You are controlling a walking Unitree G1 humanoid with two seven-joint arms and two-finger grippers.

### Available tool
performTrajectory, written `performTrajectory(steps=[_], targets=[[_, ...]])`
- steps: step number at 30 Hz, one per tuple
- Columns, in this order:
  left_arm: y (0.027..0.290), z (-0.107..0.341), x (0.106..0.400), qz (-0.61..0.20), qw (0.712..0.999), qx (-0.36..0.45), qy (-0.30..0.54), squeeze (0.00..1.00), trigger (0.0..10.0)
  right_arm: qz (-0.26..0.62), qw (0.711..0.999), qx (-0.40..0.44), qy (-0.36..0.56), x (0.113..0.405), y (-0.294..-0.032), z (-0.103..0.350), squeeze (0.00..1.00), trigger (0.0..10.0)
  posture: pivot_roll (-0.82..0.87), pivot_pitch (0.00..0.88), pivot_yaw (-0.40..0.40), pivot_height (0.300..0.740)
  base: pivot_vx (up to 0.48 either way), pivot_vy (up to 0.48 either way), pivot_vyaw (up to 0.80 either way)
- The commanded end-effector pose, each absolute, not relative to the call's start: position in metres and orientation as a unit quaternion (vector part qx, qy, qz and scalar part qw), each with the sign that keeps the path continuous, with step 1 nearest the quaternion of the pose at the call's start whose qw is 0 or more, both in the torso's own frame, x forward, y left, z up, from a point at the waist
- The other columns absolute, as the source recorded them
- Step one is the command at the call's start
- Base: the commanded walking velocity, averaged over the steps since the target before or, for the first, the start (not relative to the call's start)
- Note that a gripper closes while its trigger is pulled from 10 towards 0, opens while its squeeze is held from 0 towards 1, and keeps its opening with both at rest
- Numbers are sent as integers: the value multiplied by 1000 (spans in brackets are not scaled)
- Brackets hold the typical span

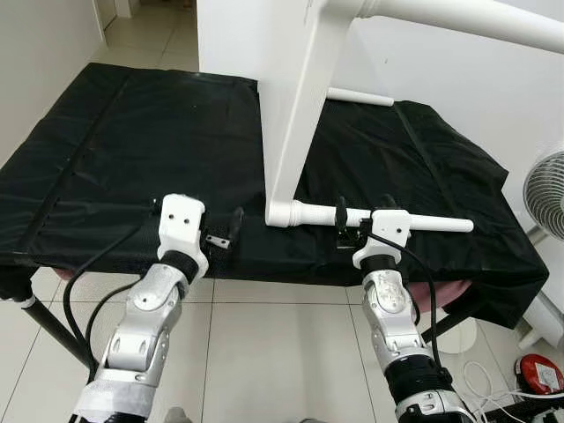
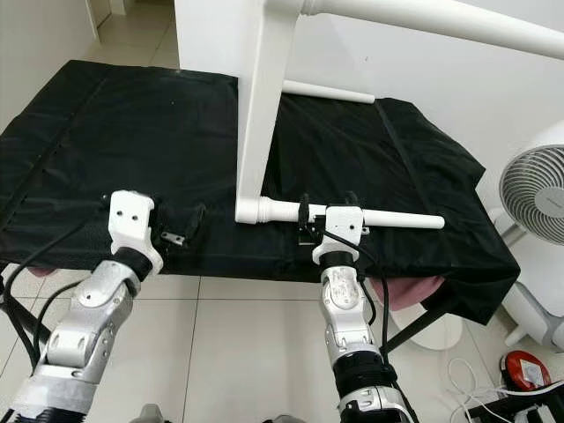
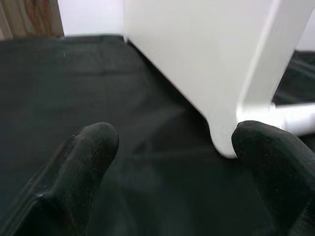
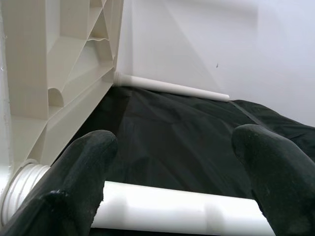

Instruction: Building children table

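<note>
Right wrist view shows the right hand [image 4: 172, 184] spread wide, its two black fingers [image 4: 81, 172] spaced along the near white leg [image 4: 182, 211], which is threaded into a socket at the corner of the tabletop [image 4: 59, 73]. From the head cameras, the white tabletop [image 1: 295, 115] stands on edge on the black-covered desk [image 1: 132, 150], with the near leg [image 1: 414, 220] sticking out sideways toward the robot's right and a far leg [image 1: 361, 97] fitted at the back corner. A third leg [image 1: 476, 19] juts out up high. The left hand [image 1: 231, 231] rests spread on the desk just beside the panel's lower corner, holding nothing. Judging by this, at least three legs are in; the near one may need tightening, and the table must be set upright.
</note>
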State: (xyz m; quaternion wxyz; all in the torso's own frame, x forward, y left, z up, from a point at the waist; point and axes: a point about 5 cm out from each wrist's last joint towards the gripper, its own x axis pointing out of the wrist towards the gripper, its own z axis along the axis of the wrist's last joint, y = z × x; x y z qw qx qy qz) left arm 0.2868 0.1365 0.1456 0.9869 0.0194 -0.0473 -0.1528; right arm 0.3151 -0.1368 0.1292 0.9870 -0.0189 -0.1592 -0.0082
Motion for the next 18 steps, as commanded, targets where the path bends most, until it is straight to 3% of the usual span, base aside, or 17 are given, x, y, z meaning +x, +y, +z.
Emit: performTrajectory(steps=[1, 18], targets=[[137, 141, 287, -109, 993, -2, -42, 0, 10000, -2, 989, -20, -150, 315, -136, 128, 0, 10000, 29, 0, -99, 740, 0, 0, 0], [139, 148, 293, -99, 992, 30, -77, 0, 10000, 19, 988, -26, -150, 322, -138, 134, 0, 10000, 36, 0, -110, 740, 0, 0, 0]])
